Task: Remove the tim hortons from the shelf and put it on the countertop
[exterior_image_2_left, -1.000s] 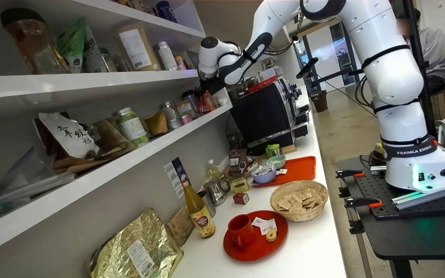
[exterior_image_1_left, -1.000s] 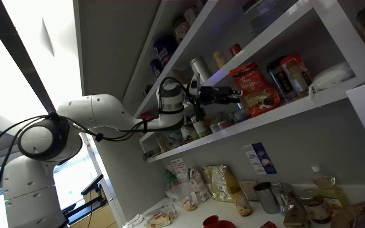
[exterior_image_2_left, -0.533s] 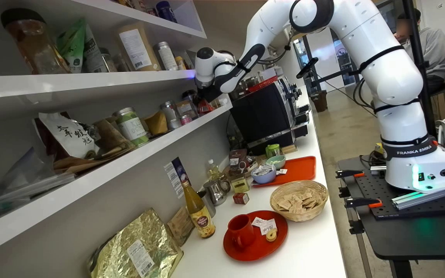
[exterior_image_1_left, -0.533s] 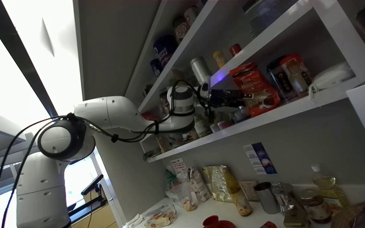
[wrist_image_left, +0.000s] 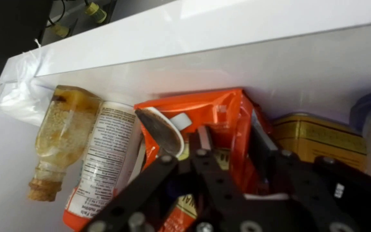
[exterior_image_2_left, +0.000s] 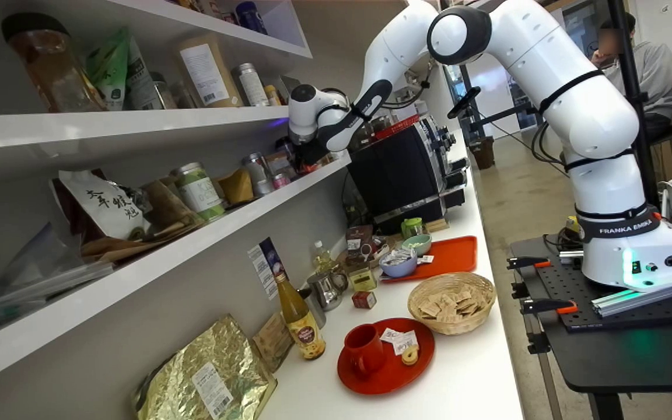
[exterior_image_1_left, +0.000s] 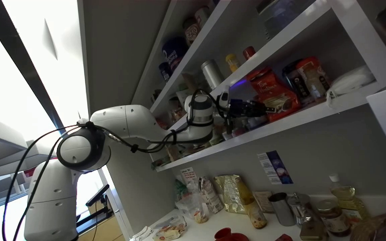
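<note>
The tim hortons, a red soft packet (exterior_image_1_left: 268, 83), stands on the shelf (exterior_image_1_left: 230, 144) with its pale lettering showing in an exterior view. My gripper (exterior_image_1_left: 265, 108) reaches in at the packet's lower front. From the wrist view, the gripper (wrist_image_left: 229, 129) straddles a side fold of the packet (wrist_image_left: 192, 104): one finger lies across its front, the other along its side. The jaws are partly drawn in; whether they pinch the packet I cannot make out. In an exterior view the arm hides most of the packet. The pale countertop (exterior_image_2_left: 470, 361) lies well below.
Beside the packet are a yellow tin (wrist_image_left: 320, 138), a white labelled bottle (wrist_image_left: 108, 148) and a corked glass bottle (wrist_image_left: 66, 122). An upper shelf board (exterior_image_2_left: 137, 122) runs overhead. A red plate (exterior_image_2_left: 406, 373), a basket (exterior_image_2_left: 458, 325) and a gold bag (exterior_image_2_left: 207, 361) sit on the countertop.
My gripper has moved deeper toward the packet and a little lower, and its jaws have drawn together. The packet has shifted slightly away from the arm and leans a bit differently.
</note>
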Robot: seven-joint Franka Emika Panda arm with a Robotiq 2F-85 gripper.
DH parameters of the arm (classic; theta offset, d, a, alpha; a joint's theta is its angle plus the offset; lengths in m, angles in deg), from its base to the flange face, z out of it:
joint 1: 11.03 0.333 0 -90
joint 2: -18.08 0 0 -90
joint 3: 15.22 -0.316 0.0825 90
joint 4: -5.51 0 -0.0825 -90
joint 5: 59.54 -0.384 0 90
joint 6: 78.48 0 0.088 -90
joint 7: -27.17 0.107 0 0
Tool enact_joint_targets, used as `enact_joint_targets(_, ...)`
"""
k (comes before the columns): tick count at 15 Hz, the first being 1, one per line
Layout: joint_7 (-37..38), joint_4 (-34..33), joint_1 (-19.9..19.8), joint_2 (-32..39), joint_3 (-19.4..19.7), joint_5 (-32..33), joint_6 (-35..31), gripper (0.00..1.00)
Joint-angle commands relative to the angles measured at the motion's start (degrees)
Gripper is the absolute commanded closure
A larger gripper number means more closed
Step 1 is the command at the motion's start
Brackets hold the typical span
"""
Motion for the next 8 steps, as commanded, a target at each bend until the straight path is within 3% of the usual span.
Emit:
enact_joint_targets(1,-1.71,-1.37,-0.11,0.20,-0.51,-1.11,0.87,0.96)
enact_joint_targets(4,-1.64,2.31,-0.05,-3.32,-1.12,-2.19,1.74,1.00)
enact_joint_targets(8,-2.47,11.94,0.14,-10.73,-2.81,-4.77,2.99,1.00)
